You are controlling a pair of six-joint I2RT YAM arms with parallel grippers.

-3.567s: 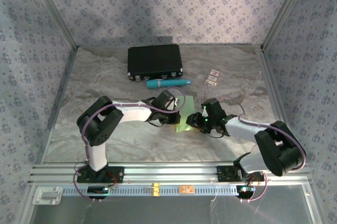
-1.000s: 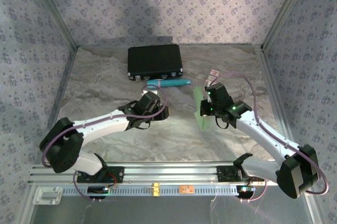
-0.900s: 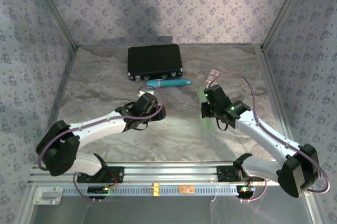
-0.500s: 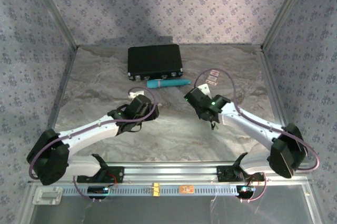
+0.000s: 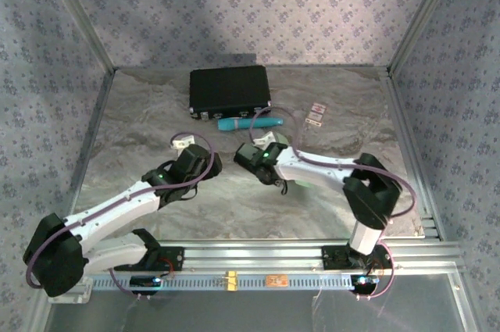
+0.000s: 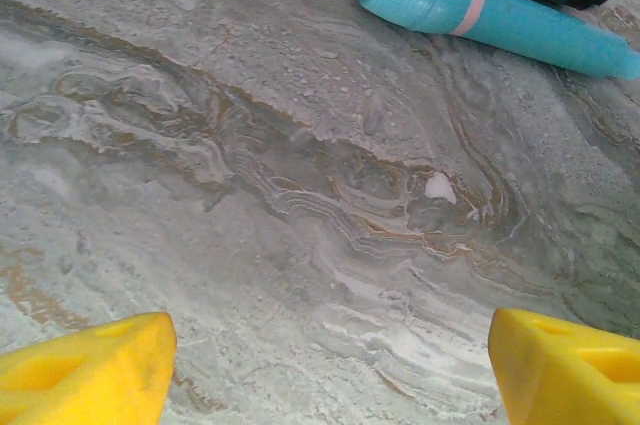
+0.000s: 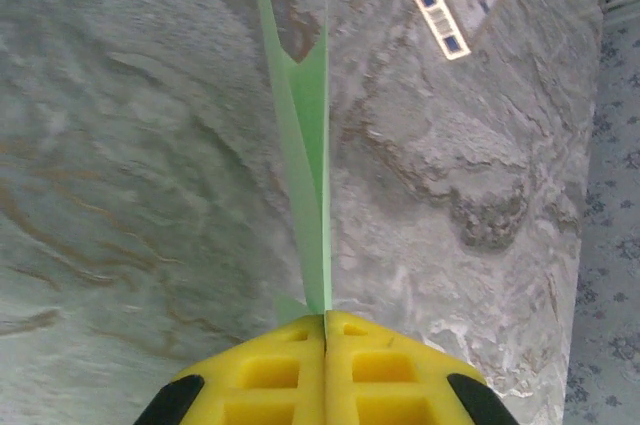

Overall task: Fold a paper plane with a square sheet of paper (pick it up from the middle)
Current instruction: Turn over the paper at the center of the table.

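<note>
The right gripper [image 7: 325, 330] has its yellow pads [image 7: 385, 365] pressed together on the thin pale green sheet of paper [image 7: 303, 135], which looks folded double and runs edge-on away from the pads above the grey marbled table [image 7: 120, 145] — about mid-table, just near of the teal cylindrical tube [image 5: 248, 123] that lies in front of the black rectangular case [image 5: 230, 91] at the far side. To its left, the left gripper [image 6: 325, 370] has its yellow fingertips [image 6: 90, 365] spread wide over bare tabletop — the teal tube lies far and right of them.
</note>
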